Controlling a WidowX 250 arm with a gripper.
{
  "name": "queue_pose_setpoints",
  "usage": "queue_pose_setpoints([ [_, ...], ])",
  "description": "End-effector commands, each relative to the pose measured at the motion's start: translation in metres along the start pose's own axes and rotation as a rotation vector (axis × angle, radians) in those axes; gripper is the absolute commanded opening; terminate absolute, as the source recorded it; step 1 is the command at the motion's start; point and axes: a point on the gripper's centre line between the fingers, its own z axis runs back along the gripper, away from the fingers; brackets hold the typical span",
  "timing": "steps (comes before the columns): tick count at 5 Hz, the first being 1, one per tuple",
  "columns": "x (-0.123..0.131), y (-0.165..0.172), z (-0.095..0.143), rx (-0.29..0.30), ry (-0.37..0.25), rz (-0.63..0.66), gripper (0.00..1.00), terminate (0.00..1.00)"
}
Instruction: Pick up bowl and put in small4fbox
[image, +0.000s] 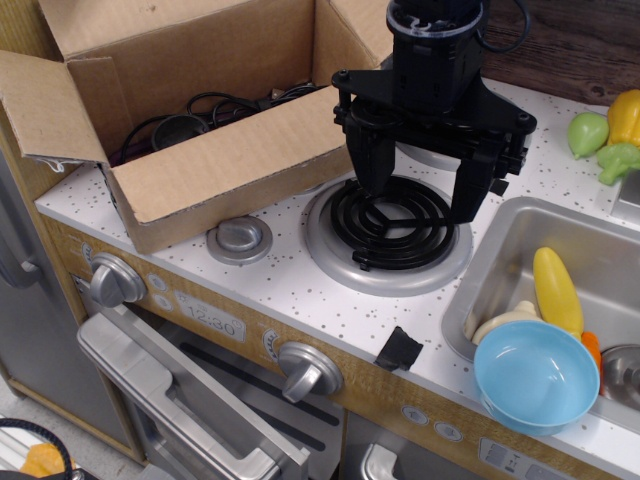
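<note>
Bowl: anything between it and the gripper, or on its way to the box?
Nothing visible blocks either. The gripper hangs open over the burner coil; the light blue bowl sits at the sink's front edge, uncovered. The cardboard box is open on top, with black cables inside.

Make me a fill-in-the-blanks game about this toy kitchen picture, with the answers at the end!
1. The bowl at the sink's front edge is light ____.
2. The gripper hangs right above the black ____ coil.
3. The brown cardboard box has black ____ inside.
4. The gripper is open and holds ____.

Answers: blue; burner; cables; nothing
</note>
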Motion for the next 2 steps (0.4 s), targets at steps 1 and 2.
queue_pose_setpoints([
  [1, 0.0, 0.0, 0.0, 0.0, 0.0, 0.0, 1.0, 0.0],
  [2, -0.001, -0.03, -0.009, -0.041, -0.005, 0.014, 1.0, 0.0],
])
